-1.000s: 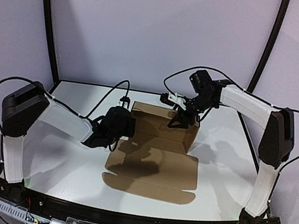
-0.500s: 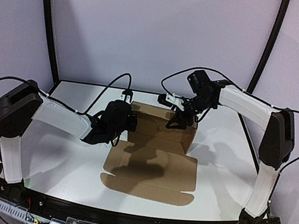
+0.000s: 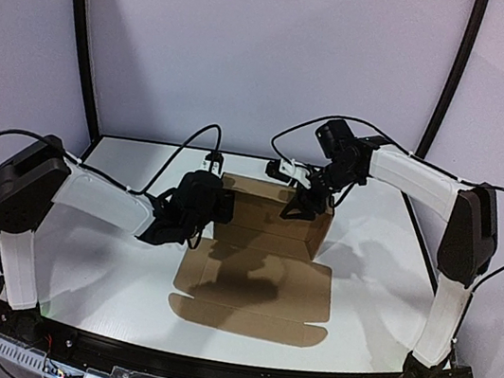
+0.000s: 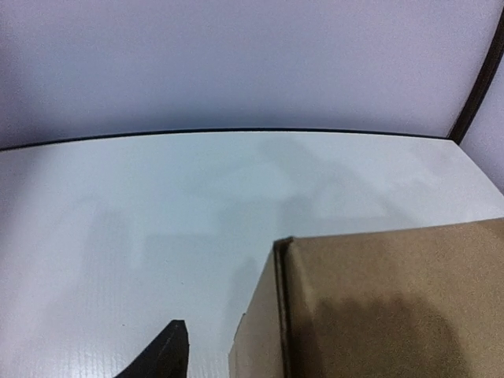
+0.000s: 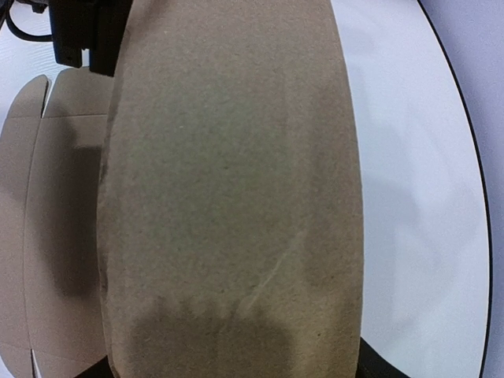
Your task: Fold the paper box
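The paper box [image 3: 255, 290] is brown cardboard, its wide lid panel lying flat toward the near edge and its rear walls [image 3: 273, 210] standing up. My left gripper [image 3: 217, 206] sits at the box's left rear corner. In the left wrist view one dark fingertip [image 4: 164, 356] shows outside the left wall [image 4: 260, 331], with a gap of table between them; the other finger is hidden behind the cardboard [image 4: 386, 299]. My right gripper [image 3: 299, 206] hangs over the right rear of the box. A cardboard flap [image 5: 232, 197] fills the right wrist view, with a dark finger edge [image 5: 379, 367] beside it.
The white table [image 3: 106, 262] is bounded by a black rim [image 3: 206, 359] at the front and black posts [image 3: 84, 38] at the sides. The left arm's cable [image 3: 204, 141] loops above the box's rear left corner.
My left gripper has moved a little toward the back along the box's left side. The box has shifted slightly. The right arm has barely moved.
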